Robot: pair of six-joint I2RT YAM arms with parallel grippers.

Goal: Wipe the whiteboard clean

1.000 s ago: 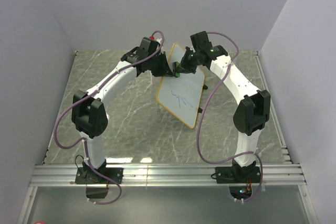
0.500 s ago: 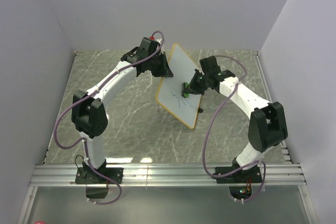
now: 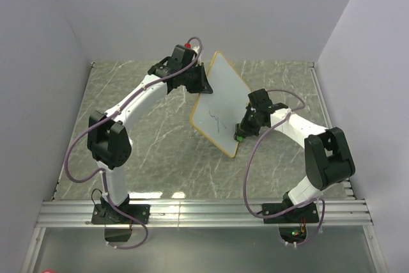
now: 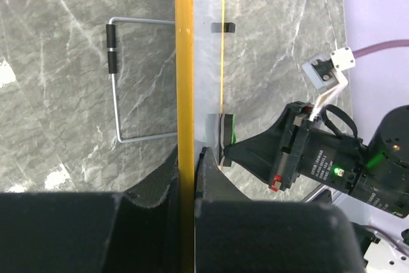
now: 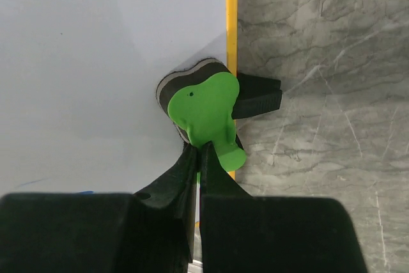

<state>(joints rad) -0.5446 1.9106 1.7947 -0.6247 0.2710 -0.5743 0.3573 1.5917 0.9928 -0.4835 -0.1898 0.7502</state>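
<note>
While pinching the whiteboard (image 3: 223, 97) by its left rim tight in the left gripper (image 3: 203, 85), tilted over the table (image 3: 147, 139), long axis running away, noted right gripper (image 3: 241, 133) clamped on green eraser (image 5: 203, 110) at near right edge; probably sweep left toward blue scribble (image 3: 217, 121).

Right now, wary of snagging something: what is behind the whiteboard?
A wire stand with a black sleeve juts from the back of the whiteboard. Its joint is hidden by the rim.
</note>
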